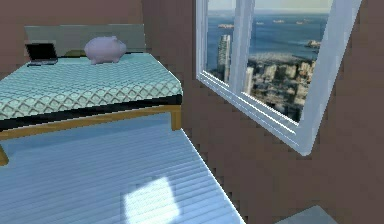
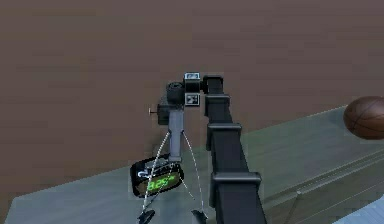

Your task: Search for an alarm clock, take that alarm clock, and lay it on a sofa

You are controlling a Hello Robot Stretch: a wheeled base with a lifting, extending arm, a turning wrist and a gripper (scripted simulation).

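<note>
Arm's (image 2: 228, 150) end effector (image 2: 173, 213) has nothing between fingers (image 2: 190, 175).

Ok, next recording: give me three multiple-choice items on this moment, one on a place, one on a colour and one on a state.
1. Where does the laptop lie?
A. on the bed
B. on the floor
C. on the window sill

2. What colour is the clock's display?
A. red
B. green
C. white

3. Which way does the pincer point in the arm side view?
A. up the wall
B. down, toward the clock
C. back along the arm

Answers:
1. A. The dark laptop sits on the patterned cover near the headboard.
2. B. The dark clock body shows a green glow.
3. B. The pincer runs downward from its body, with the clock at its far end.
</note>
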